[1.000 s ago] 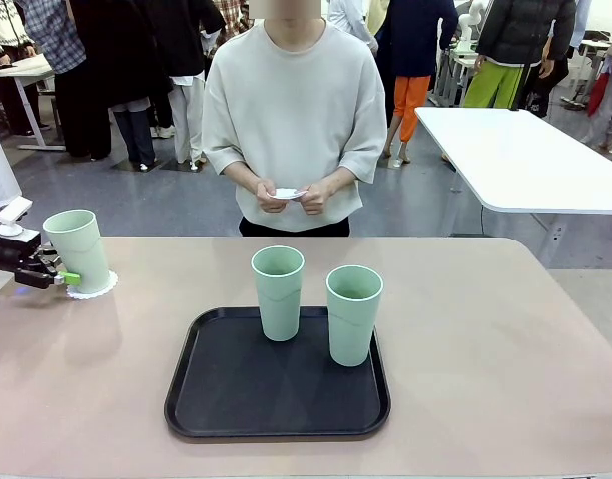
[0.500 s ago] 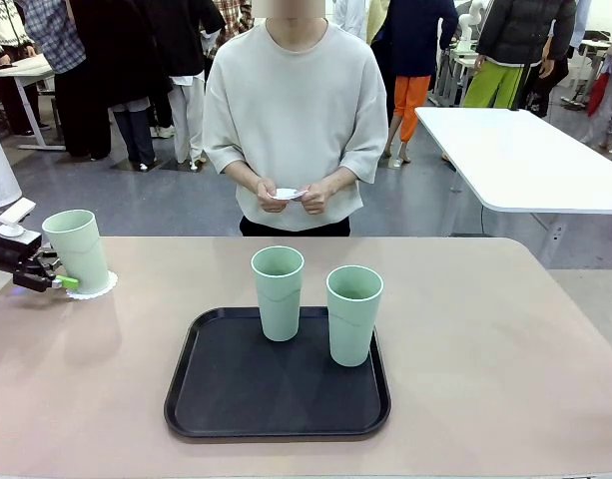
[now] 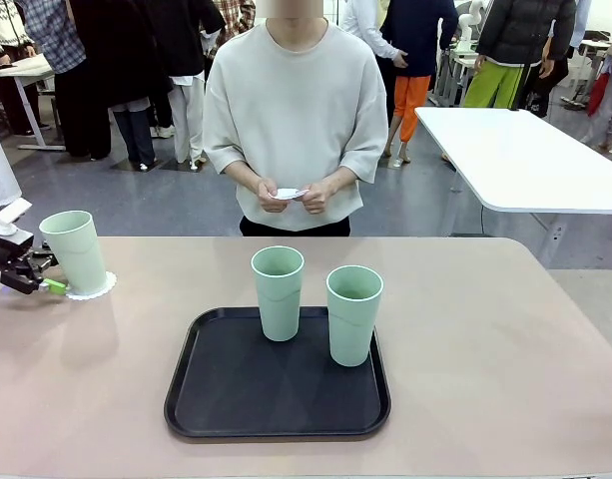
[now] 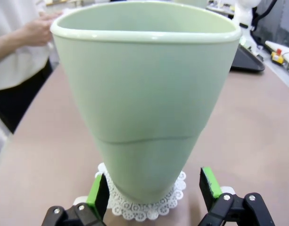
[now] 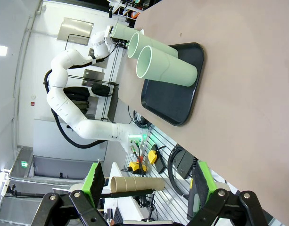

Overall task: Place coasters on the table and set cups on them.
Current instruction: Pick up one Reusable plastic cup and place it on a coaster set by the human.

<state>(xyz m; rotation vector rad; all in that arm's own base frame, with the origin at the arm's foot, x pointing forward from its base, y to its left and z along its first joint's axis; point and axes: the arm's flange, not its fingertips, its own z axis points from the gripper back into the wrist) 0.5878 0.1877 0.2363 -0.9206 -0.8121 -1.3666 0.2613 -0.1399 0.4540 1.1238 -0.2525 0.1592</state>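
Table [image 3: 505, 399]: the tan surface takes up the lower half of the front view. Black tray [image 3: 216, 399] lies at lower centre and carries two green cups, one at centre [image 3: 278, 292] and one just right of it [image 3: 353, 314], both upright and apart. Third cup [image 3: 76, 249] stands upright at the left edge of the frame on a white lace coaster [image 3: 98, 289].

My left claw [image 3: 46, 282] sits low beside that cup. In the left wrist view its green pads [image 4: 98, 195] stand apart on either side of the narrow base, close to the wall, gripping nothing. My right claw [image 5: 148, 184] is spread and empty, well away from the tray. Person at upper centre holds another coaster [image 3: 289, 193].

Hazards, as I judge them:
- Sideways drift while backing off could let a pad clip the base. The cup is tall and tapered, so it would tip easily.
- A low pad could snag the lace edge and drag the coaster and cup together.
- No coasters lie ready for the tray cups, so moving one early leaves it nowhere to land.
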